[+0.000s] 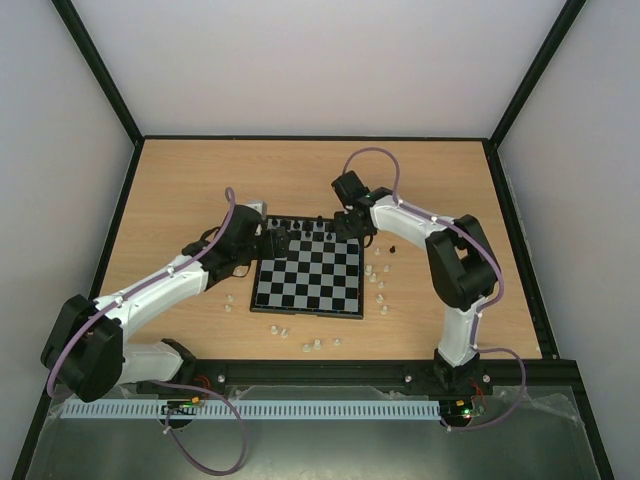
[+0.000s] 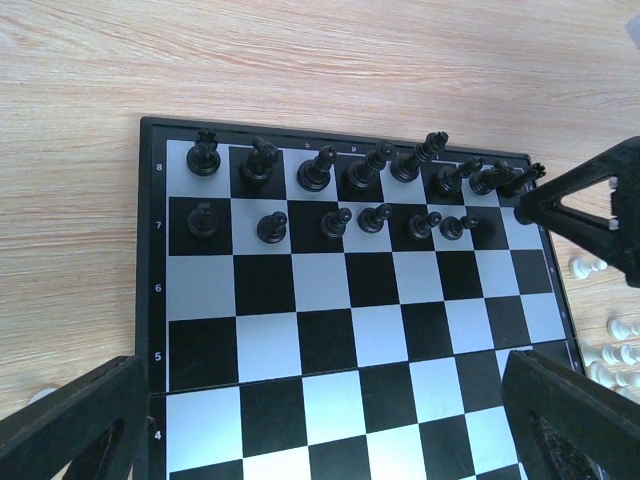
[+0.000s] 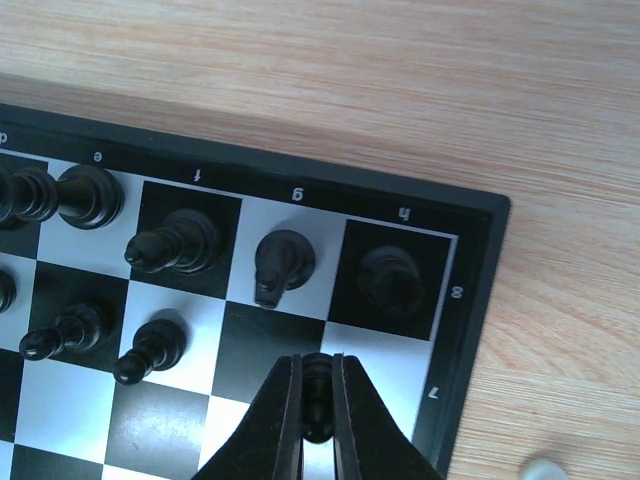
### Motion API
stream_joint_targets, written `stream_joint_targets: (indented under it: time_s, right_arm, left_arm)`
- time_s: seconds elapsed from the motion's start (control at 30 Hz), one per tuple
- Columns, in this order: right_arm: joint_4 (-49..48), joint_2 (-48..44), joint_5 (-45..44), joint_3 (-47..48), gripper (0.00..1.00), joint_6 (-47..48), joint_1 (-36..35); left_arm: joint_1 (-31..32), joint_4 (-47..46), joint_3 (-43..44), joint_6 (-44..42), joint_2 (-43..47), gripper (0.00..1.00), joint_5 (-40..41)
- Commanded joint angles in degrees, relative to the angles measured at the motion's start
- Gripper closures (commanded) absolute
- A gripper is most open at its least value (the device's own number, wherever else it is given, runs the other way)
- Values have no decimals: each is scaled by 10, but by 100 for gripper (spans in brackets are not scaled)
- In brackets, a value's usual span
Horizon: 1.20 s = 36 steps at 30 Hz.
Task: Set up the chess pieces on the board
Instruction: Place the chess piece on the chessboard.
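The board (image 1: 308, 290) lies in the middle of the table. Black pieces (image 2: 316, 170) fill its far row 8, and several black pawns (image 2: 335, 222) stand on row 7. My right gripper (image 3: 318, 400) is shut on a black pawn (image 3: 318, 385) and holds it over the pale square at the right end of row 7, near the board's corner (image 3: 480, 215). In the left wrist view the right gripper (image 2: 590, 205) shows at the right. My left gripper (image 2: 330, 430) is open and empty above rows 4 and 5. Whitish pieces (image 1: 377, 282) lie off the board.
Whitish pieces lie loose on the wood right of the board and in front of it (image 1: 312, 345), with a few at its left (image 1: 229, 302). A small dark piece (image 1: 393, 248) lies right of the board. Black-framed walls (image 1: 130, 120) enclose the table.
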<state>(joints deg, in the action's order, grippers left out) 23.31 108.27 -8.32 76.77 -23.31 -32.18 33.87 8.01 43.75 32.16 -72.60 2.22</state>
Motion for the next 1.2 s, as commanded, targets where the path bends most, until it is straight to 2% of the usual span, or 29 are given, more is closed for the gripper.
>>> stream_joint_targets:
  time_s: [0.0, 0.6, 0.87, 1.17]
  right_arm:
    - [46, 24, 4, 28, 98, 6, -11]
    - [53, 49, 11, 41, 95, 8, -24]
    - [52, 51, 14, 43, 86, 9, -25]
    - [52, 34, 17, 41, 80, 9, -25]
  left_arm:
    - [4, -4, 3, -3, -5, 1, 8]
    - [3, -8, 1, -3, -11, 1, 9]
    - [4, -7, 1, -3, -11, 1, 11]
    - [4, -6, 3, -4, -13, 1, 12]
